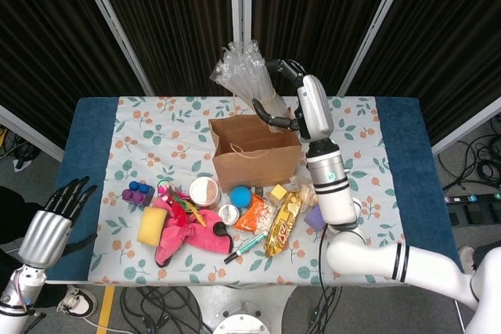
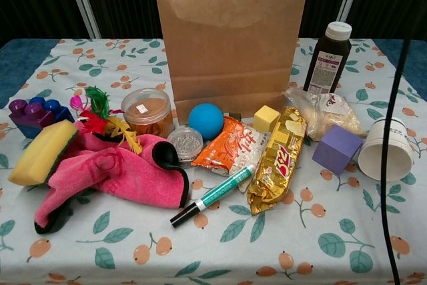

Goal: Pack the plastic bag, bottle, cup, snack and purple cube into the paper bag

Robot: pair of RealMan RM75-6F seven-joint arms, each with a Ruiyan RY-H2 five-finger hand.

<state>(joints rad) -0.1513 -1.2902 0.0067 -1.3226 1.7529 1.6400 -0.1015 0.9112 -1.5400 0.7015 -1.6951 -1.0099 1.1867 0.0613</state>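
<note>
One plastic bag hangs pinched in my right hand, above the open paper bag near its back rim. My left hand, fingers spread, holds nothing off the table's left edge.

Clear plastic bag held crumpled above open, upright paper bag. Bottle upright beside it. Purple cube touches tipped cup; gold snack lies flat.

I see a pink cloth on the floral surface, well below and left of my raised right hand, a yellow sponge touching it, a blue ball and a green marker nearer.
</note>
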